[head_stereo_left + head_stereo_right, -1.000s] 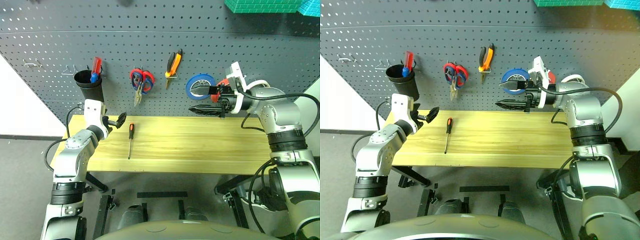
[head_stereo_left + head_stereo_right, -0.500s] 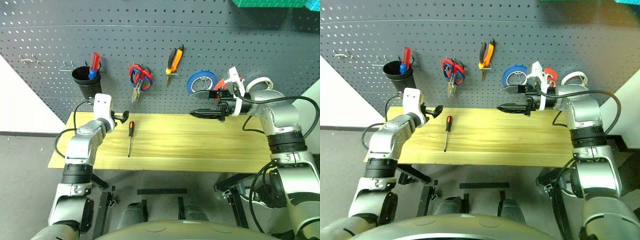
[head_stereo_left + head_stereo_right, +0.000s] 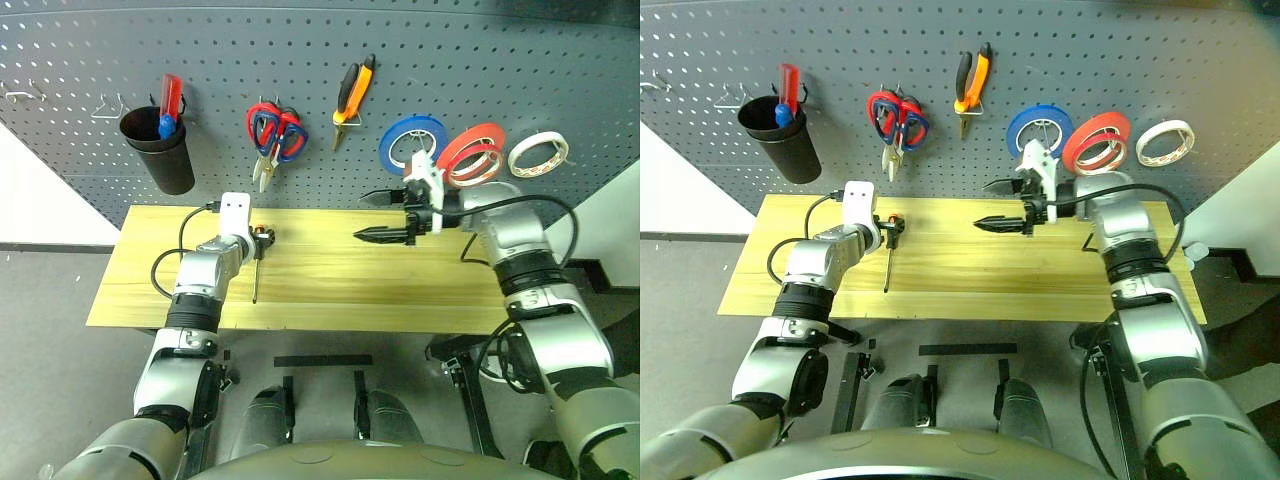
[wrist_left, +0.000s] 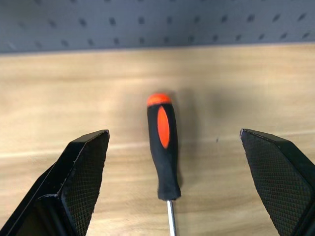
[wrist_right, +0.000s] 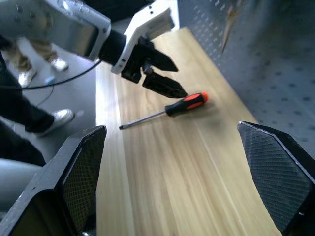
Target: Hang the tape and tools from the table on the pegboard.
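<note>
The left tool (image 4: 172, 191) has dropped to straddle the screwdriver (image 4: 164, 147) on the desk (image 3: 400, 290), fingers wide; grasp looks imminent.

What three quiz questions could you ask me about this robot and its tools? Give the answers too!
1. True or false: the left claw is shut on the screwdriver.
2. What hangs between the red-handled scissors and the blue tape roll on the pegboard? A) pliers B) hammer C) brush
3. Fill in: the screwdriver lies on the ___.

Key: 1 false, it is open, a finger on each side of the handle. 2 A, the pliers. 3 table.
</note>
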Controlling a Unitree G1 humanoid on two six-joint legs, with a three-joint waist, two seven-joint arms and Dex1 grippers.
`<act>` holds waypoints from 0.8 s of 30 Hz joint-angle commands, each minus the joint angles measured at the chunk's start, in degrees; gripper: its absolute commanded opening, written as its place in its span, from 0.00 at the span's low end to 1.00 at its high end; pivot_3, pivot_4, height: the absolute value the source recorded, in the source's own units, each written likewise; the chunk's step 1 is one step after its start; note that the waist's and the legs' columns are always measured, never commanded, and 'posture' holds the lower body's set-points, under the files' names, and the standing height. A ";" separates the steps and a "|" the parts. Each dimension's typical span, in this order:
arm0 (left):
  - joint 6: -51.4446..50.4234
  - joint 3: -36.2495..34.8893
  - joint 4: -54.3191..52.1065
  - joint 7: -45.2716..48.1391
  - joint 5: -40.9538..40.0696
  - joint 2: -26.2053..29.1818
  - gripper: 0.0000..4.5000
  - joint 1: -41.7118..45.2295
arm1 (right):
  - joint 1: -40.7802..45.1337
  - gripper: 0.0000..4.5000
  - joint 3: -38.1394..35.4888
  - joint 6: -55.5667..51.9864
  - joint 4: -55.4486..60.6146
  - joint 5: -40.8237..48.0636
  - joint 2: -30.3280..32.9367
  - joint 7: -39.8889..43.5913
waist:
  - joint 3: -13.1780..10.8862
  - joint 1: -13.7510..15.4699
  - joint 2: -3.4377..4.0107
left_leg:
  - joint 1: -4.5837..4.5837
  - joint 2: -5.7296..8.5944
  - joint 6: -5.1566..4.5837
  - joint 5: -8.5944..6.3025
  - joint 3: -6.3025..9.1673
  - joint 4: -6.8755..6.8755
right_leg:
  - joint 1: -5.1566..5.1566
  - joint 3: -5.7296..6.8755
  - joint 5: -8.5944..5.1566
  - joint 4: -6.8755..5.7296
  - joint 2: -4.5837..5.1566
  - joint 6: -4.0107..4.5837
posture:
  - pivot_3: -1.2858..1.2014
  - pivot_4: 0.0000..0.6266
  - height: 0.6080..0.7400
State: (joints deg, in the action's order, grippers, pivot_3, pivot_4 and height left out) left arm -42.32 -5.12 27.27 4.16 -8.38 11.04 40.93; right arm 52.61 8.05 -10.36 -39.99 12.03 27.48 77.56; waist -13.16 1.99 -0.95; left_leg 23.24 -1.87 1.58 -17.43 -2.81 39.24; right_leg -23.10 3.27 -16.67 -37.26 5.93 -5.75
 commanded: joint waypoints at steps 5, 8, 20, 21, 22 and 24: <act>-1.53 -1.09 0.20 -1.26 0.09 -0.40 0.99 1.53 | 3.78 1.00 0.06 6.80 -4.52 -2.83 -1.96 -0.25 | -1.76 0.15 -0.04 | 0.20 0.02 0.02 0.01 0.02 0.04 | -0.13 0.09 0.00 -0.05 0.05 0.00 | 0.55 0.48 0.94; -1.45 -1.76 2.31 -1.76 0.01 -0.55 0.99 2.49 | 4.49 1.00 -0.14 6.98 -5.09 -2.69 -2.21 0.46 | -2.38 0.08 -0.05 | 0.20 0.02 0.02 0.01 0.04 0.03 | -0.13 0.13 0.00 -0.05 0.05 0.00 | 0.55 0.50 0.94; -0.62 -3.62 18.10 -4.60 0.59 -1.08 0.99 10.36 | 3.70 1.00 -0.81 2.97 -1.52 -2.27 -1.06 0.41 | -3.88 -0.08 -0.03 | 0.21 0.02 0.03 0.02 0.05 0.01 | -0.15 0.23 0.00 -0.06 0.06 -0.01 | 0.54 0.52 0.94; -0.91 -3.73 18.62 -4.65 0.47 -1.21 0.99 10.58 | 3.59 1.00 -0.86 2.90 -1.26 -2.22 -0.98 0.43 | -3.93 -0.13 -0.02 | 0.21 0.02 0.03 0.02 0.04 -0.02 | -0.16 0.23 0.00 -0.06 0.06 -0.01 | 0.54 0.52 0.94; -1.50 -4.29 18.81 -5.45 0.18 -1.43 0.99 10.68 | 3.51 1.00 -0.97 2.92 -1.08 -2.17 -0.86 0.35 | -3.94 -0.23 -0.01 | 0.21 0.02 0.03 0.02 0.04 -0.03 | -0.16 0.24 0.00 -0.05 0.06 -0.01 | 0.54 0.51 0.94; -1.88 -5.07 18.98 -6.32 -0.18 -1.66 0.99 10.72 | 3.40 1.00 -1.14 2.88 -0.83 -2.14 -0.75 0.22 | -3.94 -0.56 -0.02 | 0.21 0.02 0.04 0.02 0.05 -0.04 | -0.17 0.26 0.00 -0.06 0.07 -0.01 | 0.54 0.51 0.94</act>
State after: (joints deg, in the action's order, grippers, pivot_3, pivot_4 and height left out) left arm -43.51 -9.15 46.04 -1.37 -8.16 9.67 51.53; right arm 55.96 8.35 -7.53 -42.92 9.18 25.94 77.86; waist -17.10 1.43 -0.96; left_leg 23.45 -1.86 1.62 -17.40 -2.77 39.20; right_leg -23.27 3.53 -16.67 -37.32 6.01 -5.76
